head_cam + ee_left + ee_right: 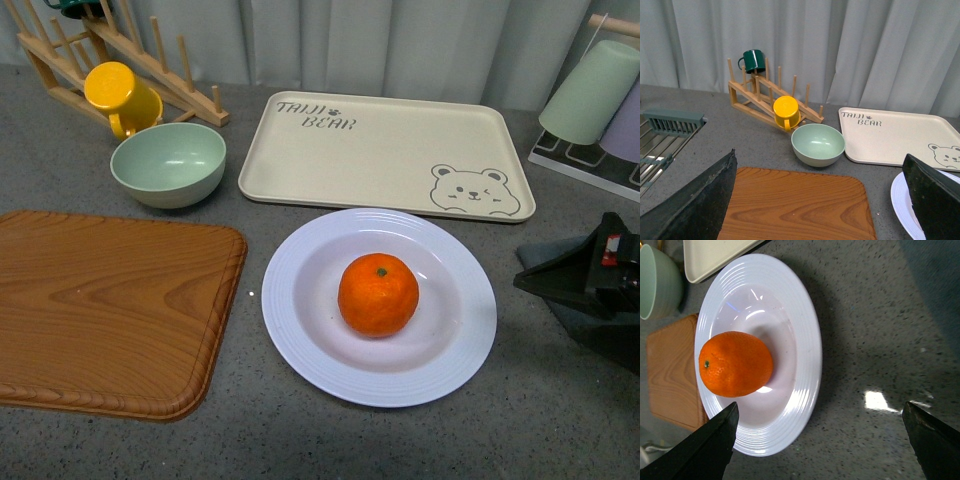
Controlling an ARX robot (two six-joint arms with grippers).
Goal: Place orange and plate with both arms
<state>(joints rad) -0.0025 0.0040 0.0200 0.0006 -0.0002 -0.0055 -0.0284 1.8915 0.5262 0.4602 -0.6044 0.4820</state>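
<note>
The orange [378,294] sits in the middle of the pale lavender-white plate [300,330] on the grey table, in front of the bear-print tray. In the right wrist view the orange [736,364] rests in the plate [807,340]. My right gripper [585,275] is at the right edge of the front view, to the right of the plate, open and empty [820,440]. My left gripper [822,200] is open and empty above the wooden board; it does not show in the front view. The plate's edge [902,202] shows beside one left finger.
A wooden cutting board [100,310] lies left of the plate. A pale green bowl [168,163], a yellow mug [120,95] and a wooden rack [120,50] stand behind it. A beige bear-print tray [385,150] lies behind the plate. Cups [595,90] hang far right.
</note>
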